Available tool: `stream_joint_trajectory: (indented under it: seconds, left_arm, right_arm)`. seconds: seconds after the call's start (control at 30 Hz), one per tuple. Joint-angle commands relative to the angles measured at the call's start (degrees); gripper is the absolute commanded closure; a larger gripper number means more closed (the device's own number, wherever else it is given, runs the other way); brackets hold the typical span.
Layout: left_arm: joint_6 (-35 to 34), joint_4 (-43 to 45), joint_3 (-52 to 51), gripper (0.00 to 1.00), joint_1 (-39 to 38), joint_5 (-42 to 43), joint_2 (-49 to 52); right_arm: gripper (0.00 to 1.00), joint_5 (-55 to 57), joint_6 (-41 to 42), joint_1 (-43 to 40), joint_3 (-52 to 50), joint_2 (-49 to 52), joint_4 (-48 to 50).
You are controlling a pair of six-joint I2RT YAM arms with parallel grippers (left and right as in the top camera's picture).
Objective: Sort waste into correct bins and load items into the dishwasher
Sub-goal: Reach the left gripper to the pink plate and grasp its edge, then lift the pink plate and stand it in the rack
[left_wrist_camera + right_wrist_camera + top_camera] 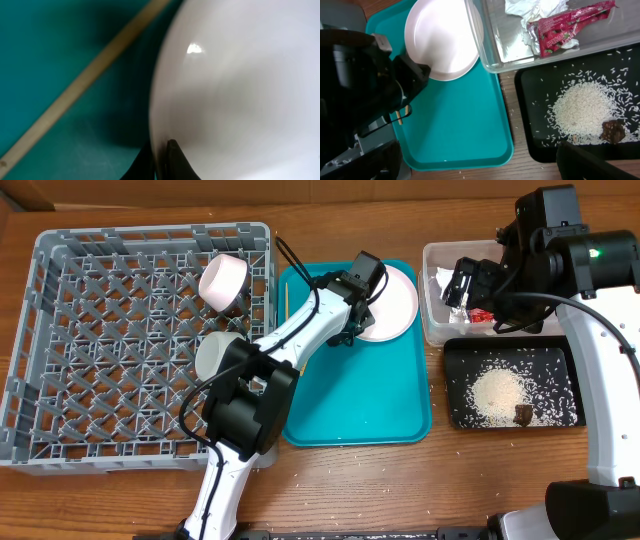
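From the left wrist camera we are seeing what the overhead view is hiding under the arm. The left claw [159, 162] is pinching the rim of the white plate [240, 100], with one finger on each side. Two chopsticks are lying just beside the plate on the teal tray [360, 400], in the middle of the table [400, 480].

The right wrist camera is showing us the inside of the bins. We are counting one crumpled napkin [525, 7] and one red wrapper [565, 25] in the clear tub [505, 50], at the far right corner of the table. One heap of rice [580, 110] and one brown lump [613, 131] are lying in the black tray [525, 100], along the right edge.

The right claw [465, 288] is hanging open above the tub, holding nothing.

The dish rack [120, 240] is filling the left side of the table. One cup [223, 280] and one bowl [212, 352] are sitting in it, and the left arm is covering part of the bowl.
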Motion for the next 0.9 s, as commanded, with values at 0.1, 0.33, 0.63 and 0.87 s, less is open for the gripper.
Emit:
stream_joint_trajectory:
  seconds: [0.1,0.33,0.63,0.87]
  left_arm:
    - [0.4,-0.1,0.2,0.96,0.7,-1.6,1.0]
    - [8.8,-0.7,0.6,0.96,2.5,-2.1,-6.4]
    - [30.6,-2.4,1.3,0.96,2.7,-14.4,-22.1]
    - [40.1,-7.3,1.3,0.96,2.9,-45.2,-30.7]
  right_arm:
    - [0.0,0.3,0.0,0.2,0.0,-0.2,0.2]
    - [0.0,0.3,0.0,0.2,0.0,-0.2,0.2]
    - [0.0,0.3,0.0,0.2,0.0,-0.2,0.2]
    - [0.0,0.3,0.0,0.2,0.0,-0.2,0.2]
